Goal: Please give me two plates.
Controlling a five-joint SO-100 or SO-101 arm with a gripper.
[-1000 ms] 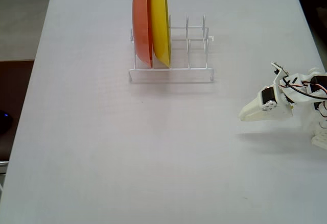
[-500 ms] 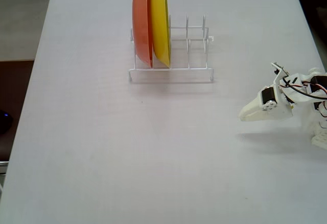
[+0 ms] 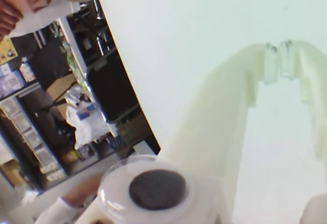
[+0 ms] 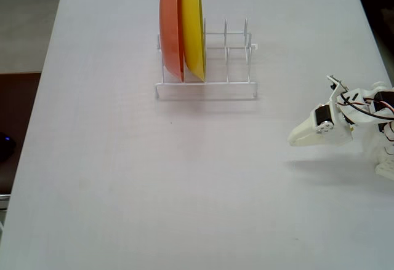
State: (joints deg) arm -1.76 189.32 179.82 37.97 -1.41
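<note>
In the fixed view, a white wire rack [image 4: 206, 67] stands on the table [image 4: 123, 178] holding an orange-red plate [image 4: 171, 27] and a yellow plate [image 4: 193, 27] upright in its left slots, and the gripper [image 4: 294, 138] hangs well to the rack's lower right, empty; no light blue or cream-white plate shows anywhere. In the wrist view, the gripper [image 3: 279, 66] has its fingertips nearly touching, seemingly closed on nothing, above bare tabletop.
</note>
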